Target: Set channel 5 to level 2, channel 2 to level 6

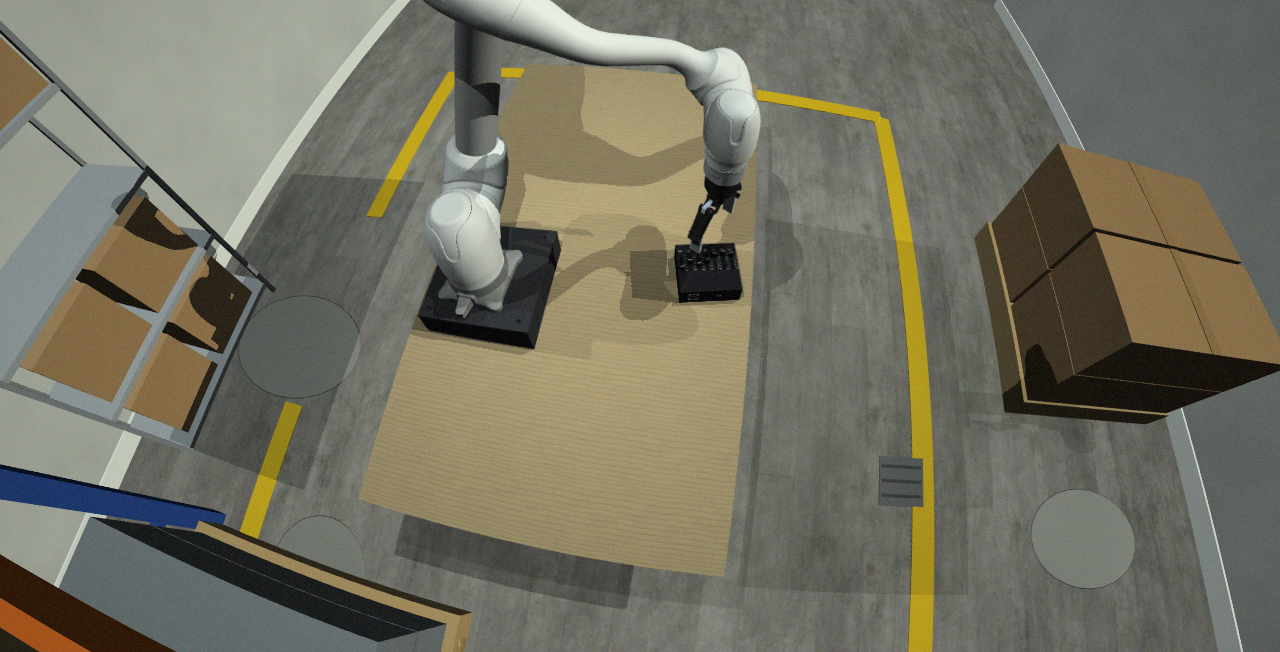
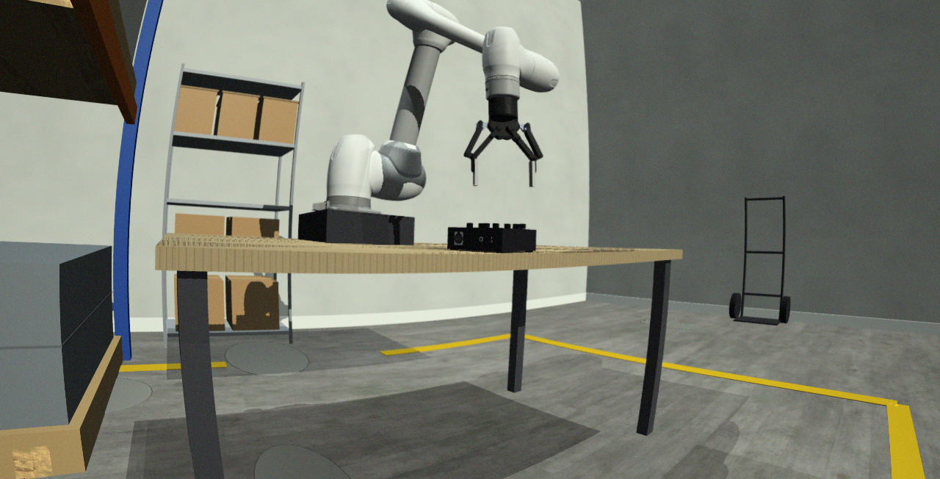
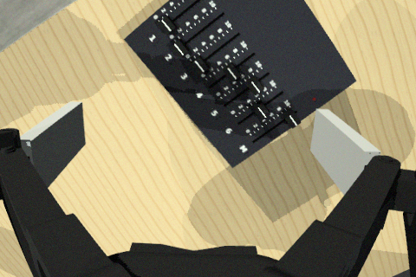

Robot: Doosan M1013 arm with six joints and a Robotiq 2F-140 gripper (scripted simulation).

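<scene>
The lighting desk (image 1: 708, 271) is a small black box with several parallel fader slots, lying on the wooden table. It also shows in the exterior view (image 2: 491, 238) and, turned at an angle, in the wrist view (image 3: 239, 48). Its fader knobs (image 3: 231, 74) sit at different places along their slots; I can read the channel numbers. My gripper (image 2: 503, 180) hangs well above the desk, pointing down, fingers wide open and empty. In the wrist view (image 3: 199, 135) the two grey finger pads stand far apart, with the desk's near corner between them, far below.
The robot's black base (image 1: 491, 285) stands on the table left of the desk. A shelf with cardboard boxes (image 2: 230, 200) stands behind the table. A stack of boxes (image 1: 1127, 272) and a hand truck (image 2: 760, 260) stand on the floor, away from the table.
</scene>
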